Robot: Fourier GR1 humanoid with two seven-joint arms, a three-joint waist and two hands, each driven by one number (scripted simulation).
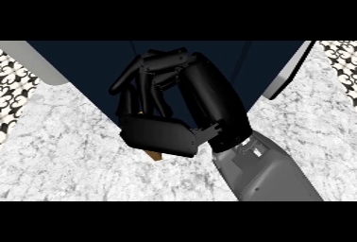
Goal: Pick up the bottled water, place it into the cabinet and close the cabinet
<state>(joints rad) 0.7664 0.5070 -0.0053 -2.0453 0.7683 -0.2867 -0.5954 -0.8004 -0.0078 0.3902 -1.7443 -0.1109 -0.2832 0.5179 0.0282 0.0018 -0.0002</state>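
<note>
Nearest the lower edge, one grey forearm [268, 170] came in from the right side across the marbled bench [77, 156], so by the rig this was the right arm. Its black right hand [188, 108] was at the handle of the dark blue cabinet's door. The fingers [143, 80] were curled inward toward the thumb, wrapped round something almost wholly hidden. Only a small tan sliver [156, 156] peeked out under the palm, with another speck between the fingers; this was probably the door's wooden handle, and no bottle shape could be made out.

Beyond the hand lay the cabinet's dark blue outside, flanked by two pale objects, one at the left [35, 61] and one at the right [289, 71].

Judged from this, the closing step was in hand: the hand was at the door's handle, with no bottle carried. The next move would call for pushing the cabinet door shut.

Counted: one forearm, one hand, one held thing, one cabinet, one door. The left hand did not show.
</note>
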